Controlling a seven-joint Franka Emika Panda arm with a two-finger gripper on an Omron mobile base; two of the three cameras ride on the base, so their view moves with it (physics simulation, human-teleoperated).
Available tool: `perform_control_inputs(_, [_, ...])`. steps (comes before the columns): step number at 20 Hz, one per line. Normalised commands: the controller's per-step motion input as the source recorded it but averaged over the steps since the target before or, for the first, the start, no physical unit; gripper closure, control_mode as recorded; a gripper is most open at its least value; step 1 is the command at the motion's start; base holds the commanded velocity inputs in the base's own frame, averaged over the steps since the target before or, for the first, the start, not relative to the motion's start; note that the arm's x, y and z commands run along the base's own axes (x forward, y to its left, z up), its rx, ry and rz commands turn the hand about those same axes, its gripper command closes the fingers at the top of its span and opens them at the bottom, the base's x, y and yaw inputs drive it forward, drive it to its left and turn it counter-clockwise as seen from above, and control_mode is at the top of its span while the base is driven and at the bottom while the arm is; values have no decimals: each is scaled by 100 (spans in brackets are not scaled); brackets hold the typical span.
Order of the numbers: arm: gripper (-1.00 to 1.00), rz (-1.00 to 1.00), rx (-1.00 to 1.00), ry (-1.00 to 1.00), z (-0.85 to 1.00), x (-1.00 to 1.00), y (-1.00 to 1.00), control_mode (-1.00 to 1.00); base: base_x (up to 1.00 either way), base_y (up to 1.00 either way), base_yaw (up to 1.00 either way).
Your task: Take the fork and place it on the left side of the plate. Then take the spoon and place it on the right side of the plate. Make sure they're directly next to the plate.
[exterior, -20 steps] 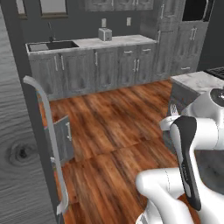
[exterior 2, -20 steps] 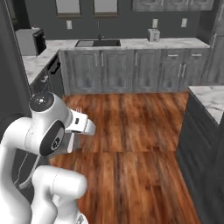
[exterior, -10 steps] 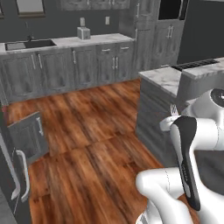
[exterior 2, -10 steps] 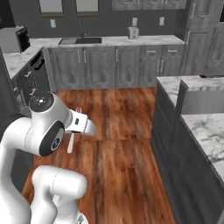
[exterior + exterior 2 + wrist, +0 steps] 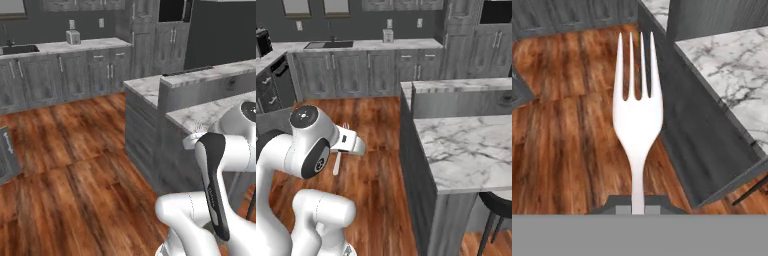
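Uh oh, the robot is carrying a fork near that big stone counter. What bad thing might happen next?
The hand pinches the fork only near its neck, so it might slip or swing and fall onto the wood floor. Its tines stick out in front, so they might bump the marble counter edge close by.

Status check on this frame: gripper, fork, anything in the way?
Gripper shut on fork, tines pointing ahead. Marble island counter ahead to the right; plate and spoon unseen. Wood floor open, nothing blocking.
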Motion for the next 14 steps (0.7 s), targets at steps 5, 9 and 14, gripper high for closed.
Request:
perform_control_inputs(5, [100,0,0,0,0,0,0,100,-26,-100,-1])
perform_control_inputs(9, [100,0,0,0,0,0,0,100,-11,-100,-1])
perform_control_inputs(14, [100,0,0,0,0,0,0,100,0,-100,0])
